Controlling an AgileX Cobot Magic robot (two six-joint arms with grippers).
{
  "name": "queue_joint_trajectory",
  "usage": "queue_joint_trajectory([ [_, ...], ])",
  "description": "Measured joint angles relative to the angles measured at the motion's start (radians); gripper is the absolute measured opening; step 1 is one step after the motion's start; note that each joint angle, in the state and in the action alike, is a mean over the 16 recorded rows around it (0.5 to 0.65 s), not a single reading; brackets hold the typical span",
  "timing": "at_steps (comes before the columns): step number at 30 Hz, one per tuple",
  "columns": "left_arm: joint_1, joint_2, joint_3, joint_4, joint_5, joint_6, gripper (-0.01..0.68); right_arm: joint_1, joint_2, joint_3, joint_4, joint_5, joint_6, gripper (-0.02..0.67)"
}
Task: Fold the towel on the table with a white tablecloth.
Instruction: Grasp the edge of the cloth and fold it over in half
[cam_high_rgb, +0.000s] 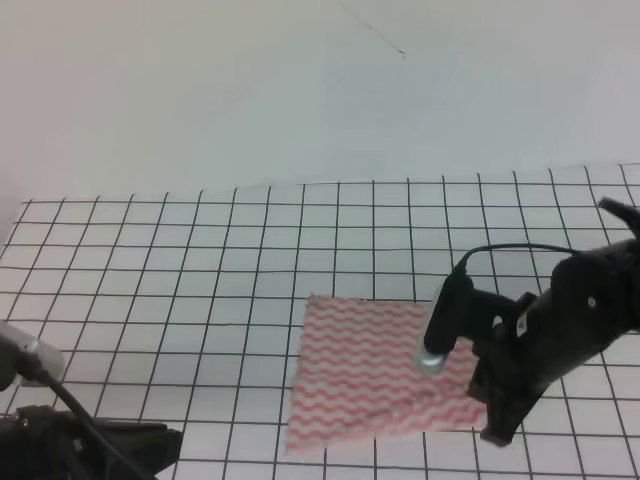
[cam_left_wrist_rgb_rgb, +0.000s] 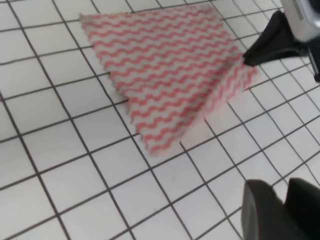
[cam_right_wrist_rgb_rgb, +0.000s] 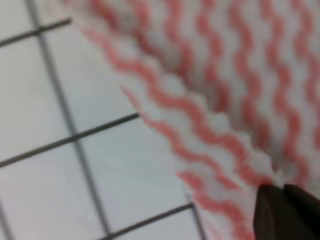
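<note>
Nearest the camera in the high view, the left arm's black gripper (cam_high_rgb: 90, 445) sits low at the bottom left corner, cut off by the frame edge; in the left wrist view only dark blurred finger ends (cam_left_wrist_rgb_rgb: 280, 210) show at the lower right, and whether they are spread or pressed together cannot be told.

Just beyond lies the thin rectangular towel with pink-red and white wavy stripes (cam_high_rgb: 375, 375), raised at its near right part by the right gripper, the rest on the white tablecloth printed with a thin black square grid (cam_high_rgb: 200, 260), right of centre and near the front edge of the table (cam_high_rgb: 120, 300). Its right side is partly hidden by the right arm.

The right arm's black gripper (cam_high_rgb: 495, 430) comes down at the towel's right edge. In the right wrist view its dark fingertips (cam_right_wrist_rgb_rgb: 285, 212) are drawn together on the towel's edge, pinching the fabric, which puckers there. That view is strongly blurred.

A small pale label shows on the right arm's body, too small to read. No other writing is legible.

Farthest back stands a plain white wall (cam_high_rgb: 300, 90).
</note>
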Motion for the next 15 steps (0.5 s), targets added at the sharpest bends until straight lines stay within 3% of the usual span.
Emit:
queue_joint_trajectory([
  [15, 0.000, 0.001, 0.000, 0.023, 0.000, -0.028, 0.095, -0.080, 0.108, -0.146, -0.034, -0.003, 0.019, 0.001],
])
